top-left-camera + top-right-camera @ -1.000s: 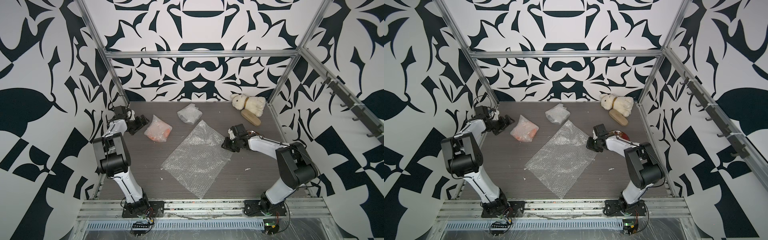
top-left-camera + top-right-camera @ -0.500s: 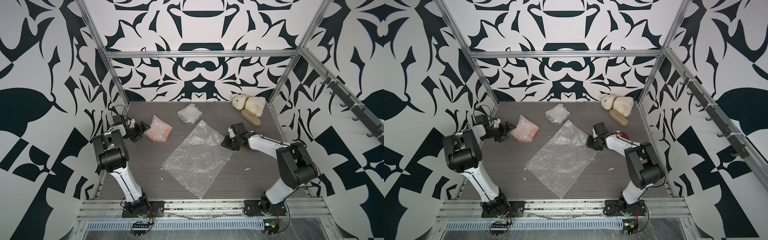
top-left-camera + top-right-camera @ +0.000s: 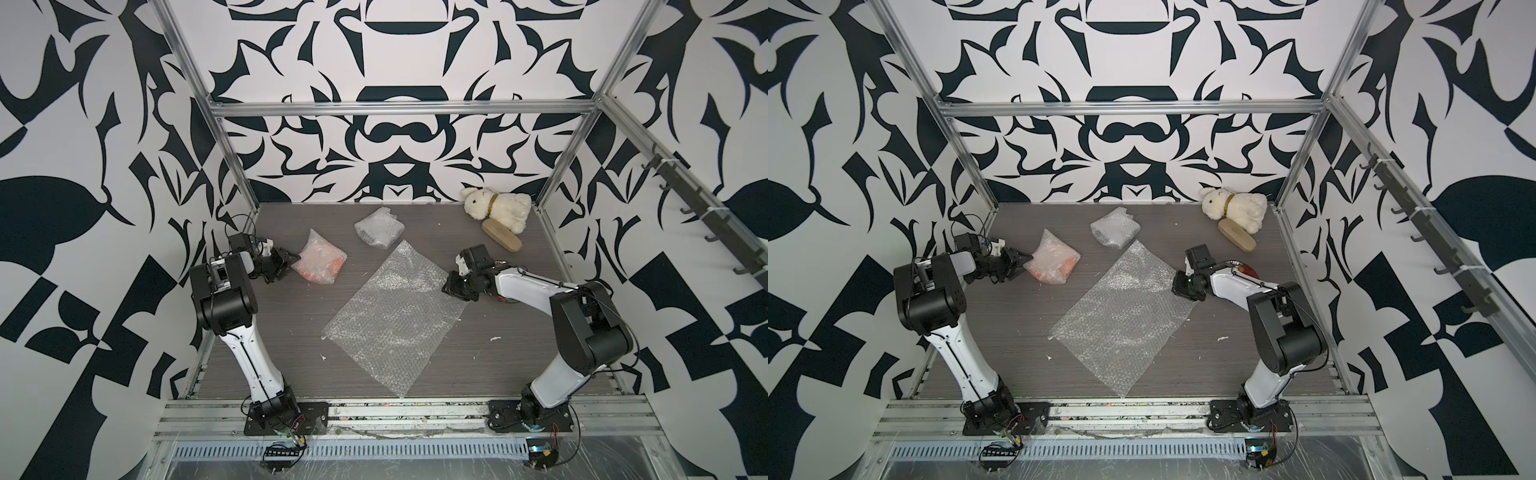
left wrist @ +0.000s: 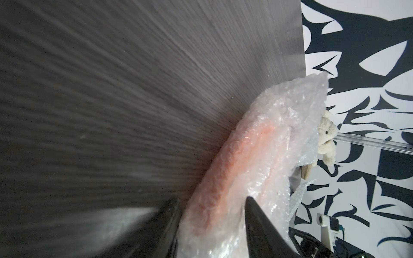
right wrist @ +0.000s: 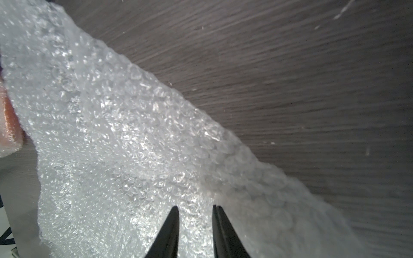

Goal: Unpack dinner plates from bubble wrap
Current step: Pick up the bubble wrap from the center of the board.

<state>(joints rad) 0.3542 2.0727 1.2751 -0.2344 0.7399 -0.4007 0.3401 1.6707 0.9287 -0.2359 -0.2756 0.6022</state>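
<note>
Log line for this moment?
left fingers: straddle wrapped orange plate | right fingers: at corner of flat bubble wrap sheet | whitish bundle: untouched

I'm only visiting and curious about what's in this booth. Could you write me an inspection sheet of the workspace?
Surface: dark wood-grain table, a few small white scraps.
Job's things: flat bubble wrap sheet in the middle; orange wrapped bundle; whitish wrapped bundle; red plate, mostly hidden by the right arm.
Clutter: plush rabbit and wooden brush in the far corner.
Grippers: left fingers on either side of the orange bundle's edge, grip unclear; right fingers slightly apart at the flat sheet's edge, grip unclear.
Cables: thin black cable at the left wrist; loose wires by the bases.
Surroundings: patterned walls, metal frame, hook rail.
</note>
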